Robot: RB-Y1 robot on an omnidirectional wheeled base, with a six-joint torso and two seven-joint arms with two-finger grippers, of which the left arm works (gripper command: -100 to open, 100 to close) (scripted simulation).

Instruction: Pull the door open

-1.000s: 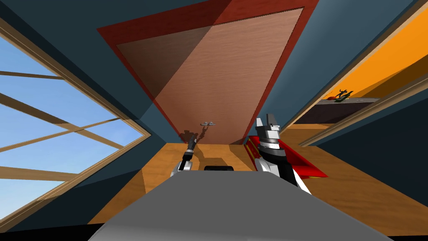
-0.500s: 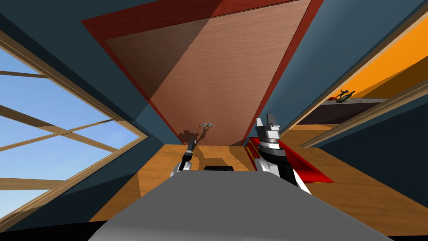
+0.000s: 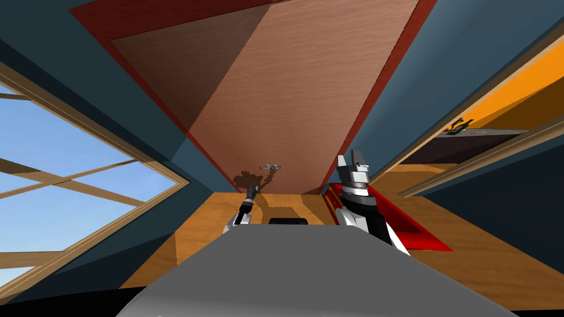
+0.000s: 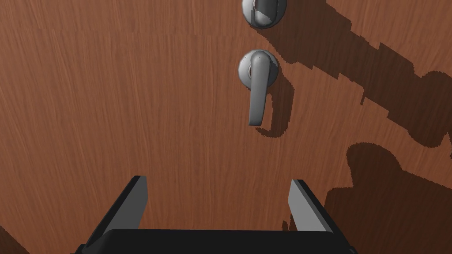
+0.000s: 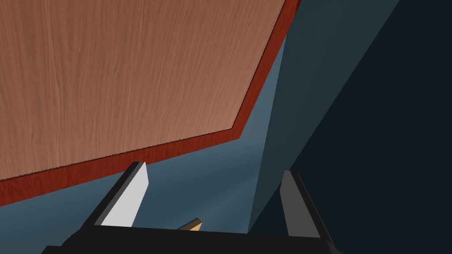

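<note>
A brown wood-grain door (image 3: 297, 99) set in a dark red frame (image 3: 410, 66) stood directly ahead of the robot, between dark blue walls (image 5: 282, 110). Its grey lever handle (image 4: 257, 92) sat low on the door, toward the robot's left side. The lever extended from a round grey base plate, and a second round grey plate (image 4: 264, 11) was just beyond it.

The left gripper (image 4: 217, 181) pointed at the door face with its two fingers spread apart and empty. It was near the handle but not touching it; the lever's free end pointed back toward the gripper. The arm's jagged shadow fell on the wood beside the handle.

The right gripper (image 5: 212, 168) was raised near the door's right edge, fingers likewise parted and holding nothing. It faced a corner of the door, the red frame and the blue wall.

A large wood-framed window (image 3: 66, 181) showing blue sky was to the robot's left, and an orange-brown wooden floor (image 3: 220, 220) ran up to the door.
</note>
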